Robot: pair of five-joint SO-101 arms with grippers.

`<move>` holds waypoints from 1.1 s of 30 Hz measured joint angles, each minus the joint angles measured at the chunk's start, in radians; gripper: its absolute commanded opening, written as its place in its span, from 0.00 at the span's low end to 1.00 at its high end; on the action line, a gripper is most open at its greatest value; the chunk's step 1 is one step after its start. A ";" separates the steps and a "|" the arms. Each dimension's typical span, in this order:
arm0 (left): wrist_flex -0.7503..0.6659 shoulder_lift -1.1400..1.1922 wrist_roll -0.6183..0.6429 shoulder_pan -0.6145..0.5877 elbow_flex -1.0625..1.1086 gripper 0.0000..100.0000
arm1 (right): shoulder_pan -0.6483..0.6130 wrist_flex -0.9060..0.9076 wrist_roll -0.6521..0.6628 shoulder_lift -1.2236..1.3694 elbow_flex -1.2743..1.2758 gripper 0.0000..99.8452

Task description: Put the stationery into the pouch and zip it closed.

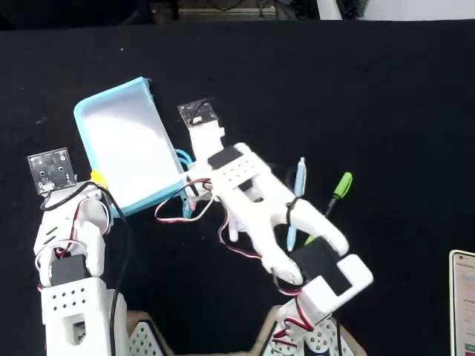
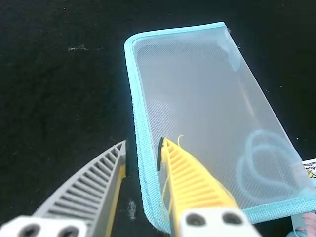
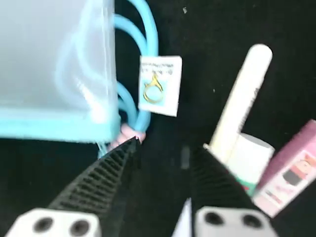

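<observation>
On the black bench (image 1: 386, 89), the pouch (image 1: 126, 141) is lying at ten o'clock, its edge being straddled by the left tool (image 2: 142, 143), fingers apart. The right tool (image 3: 168, 145), likewise apart, is being held beside its corner; the blue pen (image 1: 300, 174), at three o'clock of the pouch, is judged best gripped mid-barrel.

Whole desk (image 1: 386, 89) is plain black cloth, with a pale strip (image 1: 415, 9) of room well beyond the right pincer (image 3: 165, 146).

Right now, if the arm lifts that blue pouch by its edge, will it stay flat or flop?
Likely floppy: the pouch is thin, see-through mesh with a soft fabric border, so it should sag. Probably light too, since nothing bulges inside.
</observation>
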 measured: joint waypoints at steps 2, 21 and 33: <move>0.000 0.000 0.000 0.000 0.000 0.12 | -0.011 -0.020 -0.023 0.005 0.000 0.16; 0.000 0.000 0.000 0.000 0.000 0.12 | -0.089 -0.144 -0.041 0.058 0.046 0.23; 0.006 0.000 0.000 0.000 0.000 0.12 | -0.063 -0.106 -0.043 0.075 0.028 0.23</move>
